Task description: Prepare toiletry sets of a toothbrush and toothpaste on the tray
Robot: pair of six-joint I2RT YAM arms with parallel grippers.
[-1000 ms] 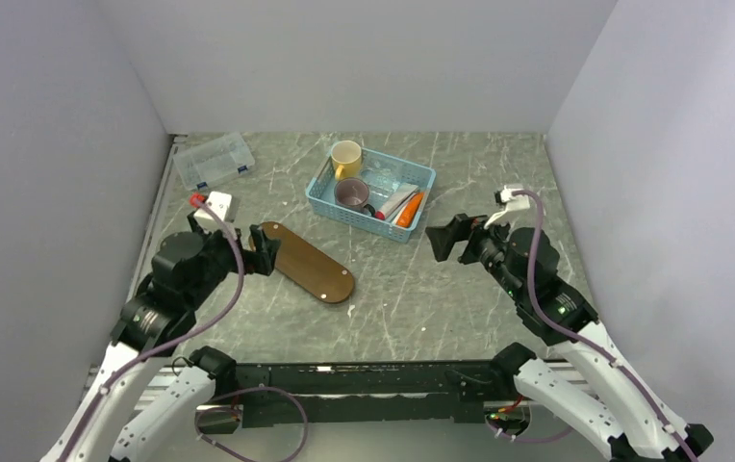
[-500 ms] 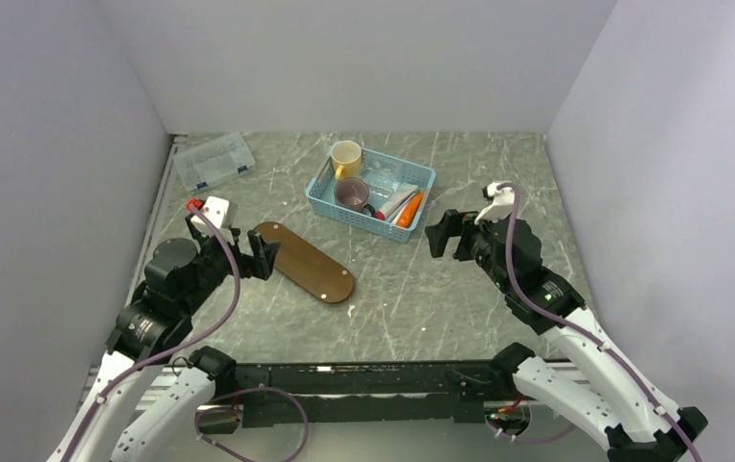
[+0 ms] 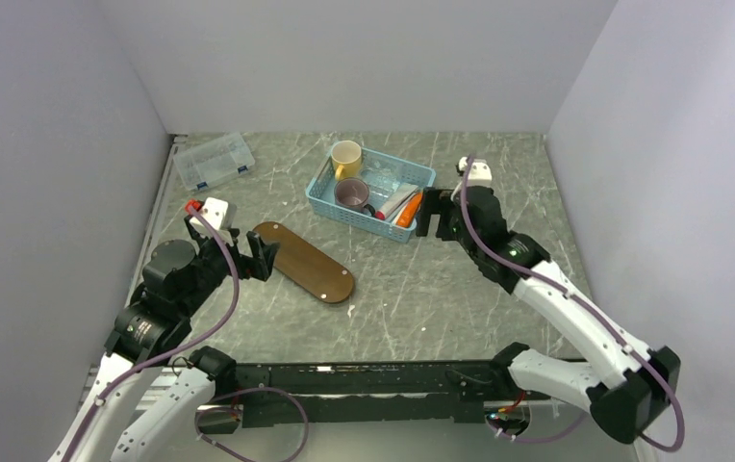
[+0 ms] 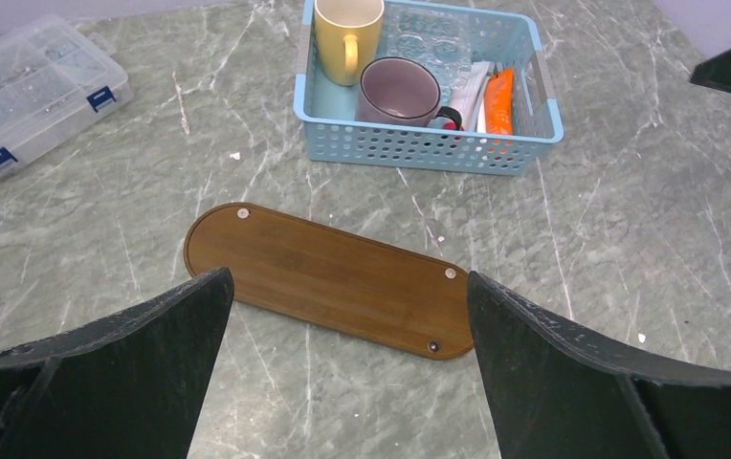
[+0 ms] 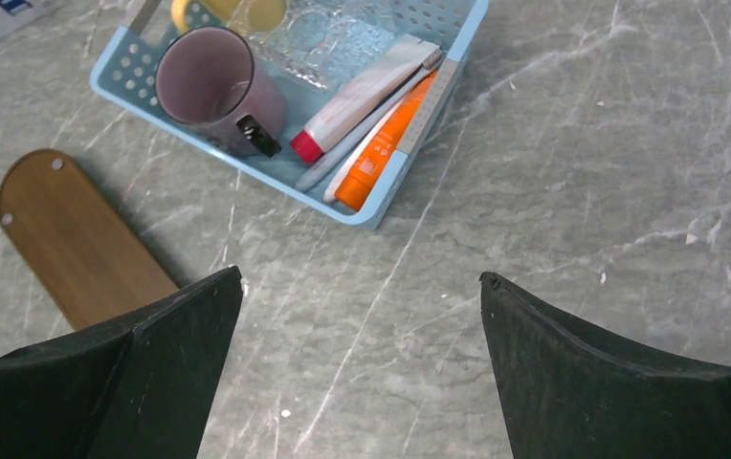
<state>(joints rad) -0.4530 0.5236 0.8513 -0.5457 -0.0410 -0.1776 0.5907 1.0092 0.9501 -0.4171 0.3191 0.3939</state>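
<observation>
The dark brown tray lies bare on the table left of centre; it also shows in the left wrist view and the right wrist view. The thin white toothbrush lies in the light-blue basket between a white toothpaste tube with a red cap and an orange tube. My left gripper is open and empty just left of the tray's far end. My right gripper is open and empty beside the basket's right end, above bare table.
The basket also holds a yellow mug, a purple-grey mug and a small clear holder. A clear lidded organiser box sits at the back left. Grey walls close in both sides and the back.
My right arm has reached forward and left, bringing its gripper up to the basket's right end. My left gripper has shifted slightly and stays by the tray.
</observation>
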